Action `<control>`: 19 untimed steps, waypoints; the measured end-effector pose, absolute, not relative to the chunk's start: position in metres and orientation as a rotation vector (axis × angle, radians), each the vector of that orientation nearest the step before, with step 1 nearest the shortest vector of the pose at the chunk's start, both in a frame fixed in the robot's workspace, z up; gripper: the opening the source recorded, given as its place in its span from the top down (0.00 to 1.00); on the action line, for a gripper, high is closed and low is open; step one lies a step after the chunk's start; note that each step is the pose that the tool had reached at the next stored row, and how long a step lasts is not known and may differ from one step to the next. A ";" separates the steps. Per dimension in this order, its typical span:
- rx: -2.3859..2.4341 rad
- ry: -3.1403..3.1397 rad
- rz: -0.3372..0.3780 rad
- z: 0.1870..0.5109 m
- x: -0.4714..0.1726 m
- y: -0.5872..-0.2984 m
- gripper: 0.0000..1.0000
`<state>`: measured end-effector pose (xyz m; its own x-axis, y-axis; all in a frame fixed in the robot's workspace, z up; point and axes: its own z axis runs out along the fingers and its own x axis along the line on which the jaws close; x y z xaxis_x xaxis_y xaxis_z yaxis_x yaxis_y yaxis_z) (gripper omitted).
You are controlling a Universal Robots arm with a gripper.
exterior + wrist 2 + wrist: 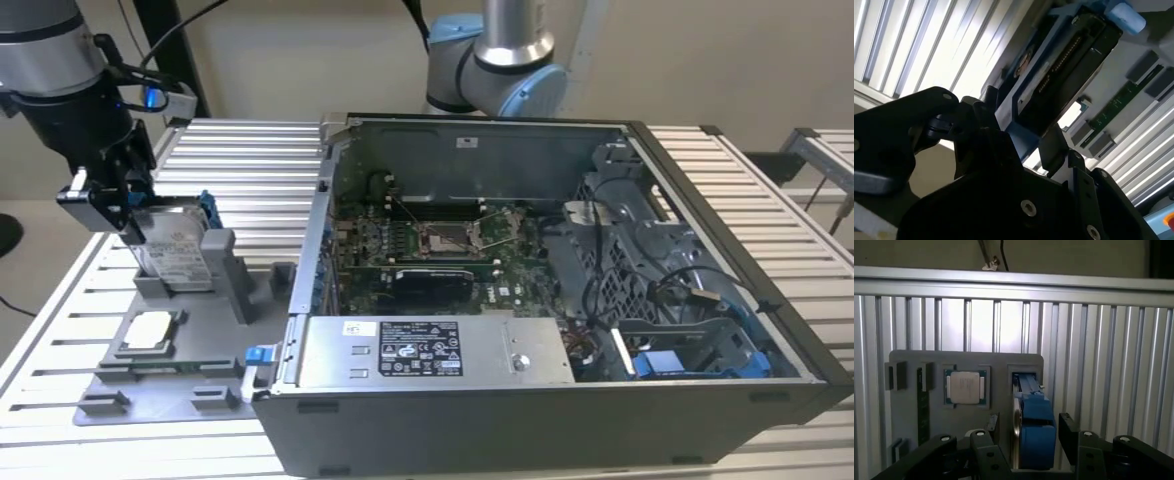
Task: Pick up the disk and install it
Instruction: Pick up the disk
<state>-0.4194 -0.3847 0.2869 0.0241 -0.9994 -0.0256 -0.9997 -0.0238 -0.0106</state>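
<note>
At the exterior view's left, on the ribbed aluminium desk (254, 160), the disk (182, 250) stands on edge in a slot of a grey plastic fixture plate (200, 352). It is a flat silver slab with a white label, framed in bright blue plastic. The black end effector (127, 228) sits astride its upper edge; it is open, not clenched on the disk. In the first wrist view the disk (1036, 435) shows edge-on, thin bright metal beside a thick blue rail. A small square silver chip (147, 333) lies flat in a recess of the same plate, near the disk. Toward the exterior view's right lies the open computer case (534, 420) of dark grey sheet metal, with its green circuit board (400, 235) exposed. A smooth silver box with a black-and-white label (420, 350) sits along the case's near wall.
</note>
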 end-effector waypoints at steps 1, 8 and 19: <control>-2.231 2.175 0.016 0.286 -0.419 -0.385 0.00; -2.233 2.170 0.013 0.282 -0.419 -0.385 0.00; -2.233 2.170 0.013 0.281 -0.419 -0.385 1.00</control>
